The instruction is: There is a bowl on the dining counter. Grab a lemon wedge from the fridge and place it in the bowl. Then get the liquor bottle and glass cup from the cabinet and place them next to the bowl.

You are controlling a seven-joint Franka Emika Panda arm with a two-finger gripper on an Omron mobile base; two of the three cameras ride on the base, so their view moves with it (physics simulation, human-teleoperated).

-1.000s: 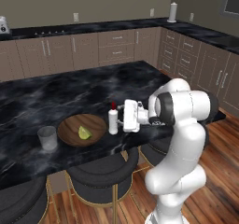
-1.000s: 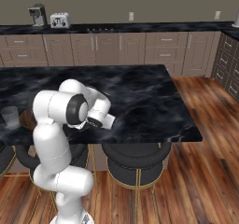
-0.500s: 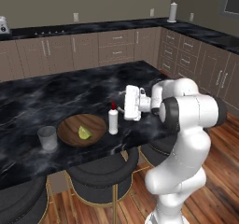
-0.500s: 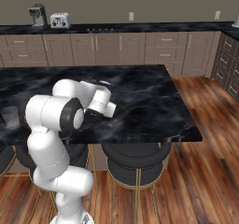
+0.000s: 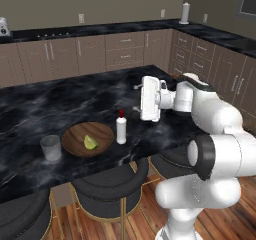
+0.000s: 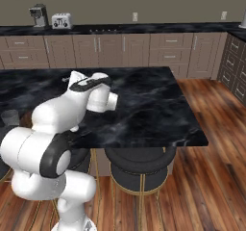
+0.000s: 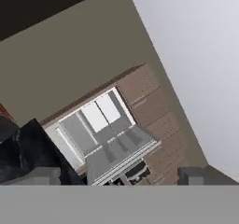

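on the black marble dining counter [image 5: 35,109], reading from the left in the left base view, stands the short clear glass cup [image 5: 50,147], near the counter's front edge at about 9 o'clock from the bowl. just beside it sits the wide wooden bowl [image 5: 89,139], and the small yellow-green lemon wedge [image 5: 90,143] lies inside it, a little right of centre, so that part of the job looks done. touching or almost touching the bowl's rim at 3 o'clock stands the slim white liquor bottle [image 5: 121,128], upright, red cap on top. cup and bottle flank the bowl on either side, which is what "next to the bowl" asks for, so i judge the whole task close to finished.

further right, at about 2 o'clock from the bottle and well above the counter, is my gripper [image 5: 138,97]. my jaws are spread as wide as they go and hold nothing; the bottle stands free of me with a clear gap between us. my hand is turned so the camera on it looks off across the room at a brown cabinet front and a silver-grey appliance, not down at the counter.

in the right base view my white arm covers most of the items, though the glass cup [image 6: 9,117] shows at the far left edge. round dark stools [image 5: 107,186] sit under the counter's front edge.
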